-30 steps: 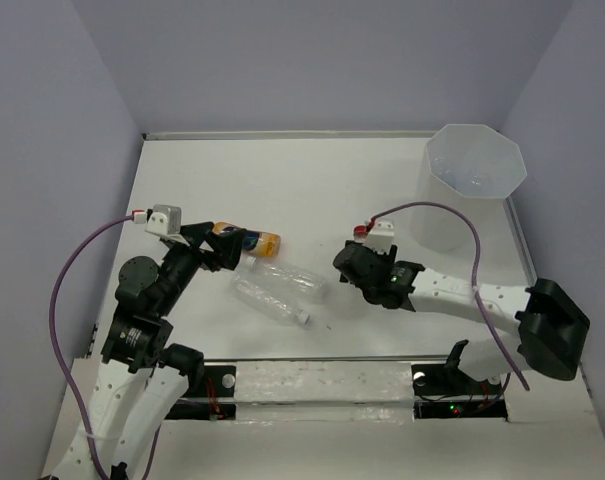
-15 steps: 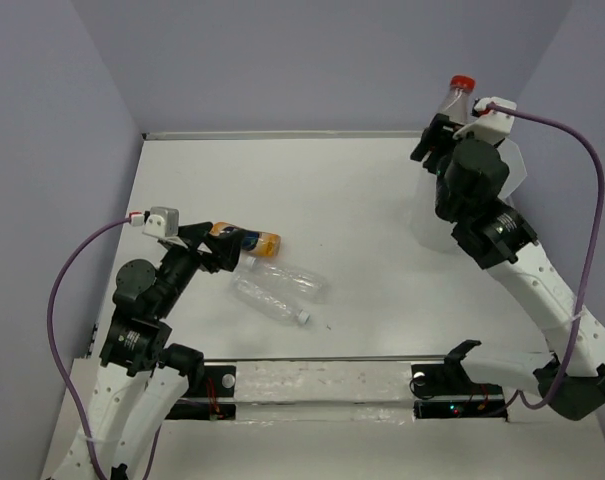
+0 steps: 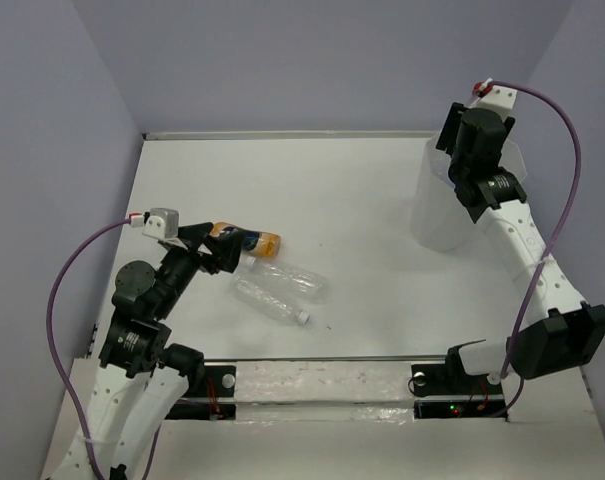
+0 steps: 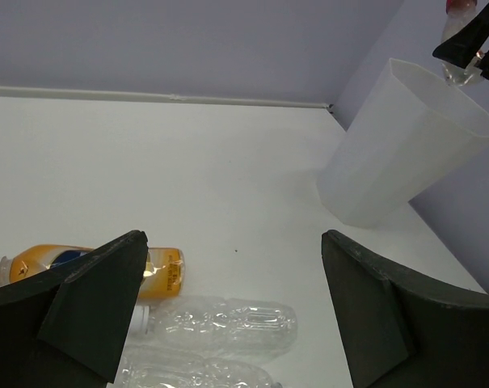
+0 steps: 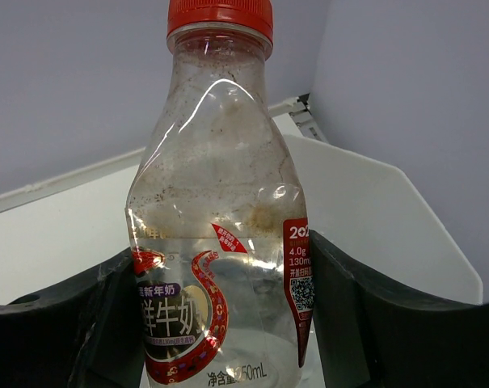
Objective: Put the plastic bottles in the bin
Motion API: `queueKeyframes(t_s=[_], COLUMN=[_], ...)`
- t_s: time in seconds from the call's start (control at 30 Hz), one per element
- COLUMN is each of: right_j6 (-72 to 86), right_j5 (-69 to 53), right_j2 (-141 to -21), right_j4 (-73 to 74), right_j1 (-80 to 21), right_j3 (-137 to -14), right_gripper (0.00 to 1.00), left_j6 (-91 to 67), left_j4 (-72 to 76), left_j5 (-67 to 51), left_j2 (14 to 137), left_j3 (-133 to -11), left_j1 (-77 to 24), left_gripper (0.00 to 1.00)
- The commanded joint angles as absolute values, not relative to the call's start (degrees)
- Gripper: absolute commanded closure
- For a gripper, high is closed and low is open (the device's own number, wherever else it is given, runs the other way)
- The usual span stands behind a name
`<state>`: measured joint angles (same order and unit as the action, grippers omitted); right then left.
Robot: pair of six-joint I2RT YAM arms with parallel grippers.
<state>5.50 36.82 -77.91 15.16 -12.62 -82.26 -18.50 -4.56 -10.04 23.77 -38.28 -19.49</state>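
Observation:
My right gripper [image 5: 220, 331] is shut on a clear red-capped bottle [image 5: 220, 226], held upright between both fingers [image 5: 389, 323]. In the left wrist view that bottle [image 4: 457, 40] hangs just above the far rim of the translucent white bin [image 4: 389, 153]. The bin [image 3: 432, 215] stands at the far right, partly hidden by my right arm. On the table at the left lie an orange-filled bottle [image 3: 250, 241] and two clear crinkled bottles [image 3: 287, 278] [image 3: 267, 303]. My left gripper [image 4: 236, 315] is open just above and short of them, touching none.
Lilac walls close the table at the back and on both sides. The bin stands close to the right wall. A white strip and the arm bases [image 3: 132, 340] run along the near edge.
My right arm has swung up from the middle of the table to above the bin, carrying the red-capped bottle. The left arm and the bottles on the table have not moved.

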Motion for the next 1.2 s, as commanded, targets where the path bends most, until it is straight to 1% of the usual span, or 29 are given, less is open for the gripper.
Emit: queueKeyframes(t_s=[0.0, 0.1, 0.17, 0.43, 0.47, 0.5, 0.57, 0.6, 0.63, 0.7, 0.73, 0.83, 0.87, 0.93, 1.0, 1.03, 1.07, 1.17], right_j6=[9.6, 11.6, 12.0, 12.6, 12.6, 12.6, 13.1, 12.7, 13.2, 12.5, 11.2, 7.1, 6.4, 4.2, 2.0, 1.0, 0.6, -3.2], right_j5=[35.3, 34.5, 34.4, 30.3, 25.8, 25.8, 19.0, 11.2, 8.3, 2.5, 1.5, 0.4, -1.2, -7.4, -10.5, -13.9, -15.2, -17.2], right_j2=[-74.8, -72.3, -71.3, -68.4, -67.3, -66.9, -66.4, -66.4, -66.5, -67.8, -70.0, -75.0, -78.2, -83.5, -87.5, -89.8, -94.6, -102.5], right_j4=[14.1, 14.8, 15.9, 19.4, 19.5, 19.5, 20.2, 20.2, 20.2, 20.0, 20.0, 19.9, 18.3, 16.4, 15.3, 15.2, 15.6, 18.0], right_j1=[-11.7, -11.7, -11.7, -11.7, -11.7, -11.7, -12.6, -14.0, -14.1, -20.0, -26.1, -33.8, -37.0, -39.3, -41.9, -42.7, -43.5, -46.0], right_j3=[-80.2, -78.1, -77.9, -78.5, -78.7, -78.8, -80.2, -80.5, -80.7, -81.2, -81.5, -82.5, -82.4, -82.7, -84.1, -86.8, -88.7, -97.4], right_gripper=[0.53, 0.23, 0.19, 0.15, 0.15, 0.16, 0.18, 0.2, 0.21, 0.23, 0.23, 0.23, 0.23, 0.24, 0.25, 0.25, 0.25, 0.24], left_j6=[-18.2, -18.1, -18.2, -18.3, -18.3, -18.2, -18.3, -18.3, -18.4, -18.9, -19.3, -20.1, -21.1, -22.1, -24.2, -24.8, -25.0, -26.9], left_j4=[-2.5, -2.4, -2.4, -2.6, -2.9, -3.0, -3.4, -3.6, -3.8, -4.8, -6.1, -8.4, -9.2, -9.8, -10.7, -10.8, -10.7, -11.2], left_j5=[-10.5, -10.5, -10.4, -8.9, -8.1, -7.7, -6.3, -5.6, -4.8, -1.7, 1.5, 6.6, 10.4, 14.3, 19.1, 20.4, 21.5, 22.5], left_j2=[23.5, 23.6, 23.7, 24.0, 24.0, 24.0, 24.1, 24.2, 24.3, 24.5, 24.8, 24.6, 24.1, 22.6, 22.2, 22.1, 22.1, 21.7], left_j3=[-39.9, -40.0, -40.0, -40.1, -40.2, -40.1, -40.4, -40.4, -40.5, -41.0, -41.7, -42.9, -43.2, -43.1, -42.8, -42.3, -42.2, -42.1], left_j1=[-20.0, -20.1, -20.1, -20.0, -20.1, -20.1, -20.0, -19.9, -19.8, -19.3, -19.0, -18.9, -18.8, -18.8, -18.7, -18.8, -18.8, -18.8], left_gripper=[0.01, 0.01, 0.01, 0.01, 0.01, 0.01, 0.01, 0.01, 0.01, 0.01, 0.01, 0.01, 0.01, 0.01, 0.01, 0.01, 0.01, 0.01])
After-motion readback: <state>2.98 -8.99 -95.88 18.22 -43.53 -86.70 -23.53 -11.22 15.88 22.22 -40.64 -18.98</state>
